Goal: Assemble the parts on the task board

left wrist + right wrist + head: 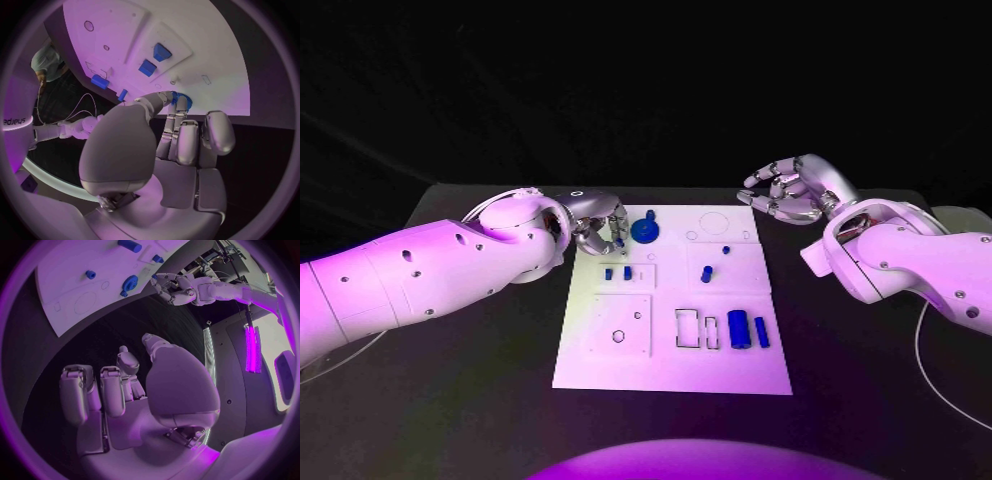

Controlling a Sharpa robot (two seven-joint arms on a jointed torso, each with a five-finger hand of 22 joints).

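The left hand (596, 222) fingers (178, 102) pinch the blue round part (646, 231), which could slip if squeezed crookedly.

the task board (672, 370) lies mid-tabletop (473, 400). my left hand (596, 222) sits at its far left corner, my right hand (795, 192) beyond its far right corner.

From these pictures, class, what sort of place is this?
Probably a robotics test bench: a black table, a white task board with small blue parts, and black drapes behind.
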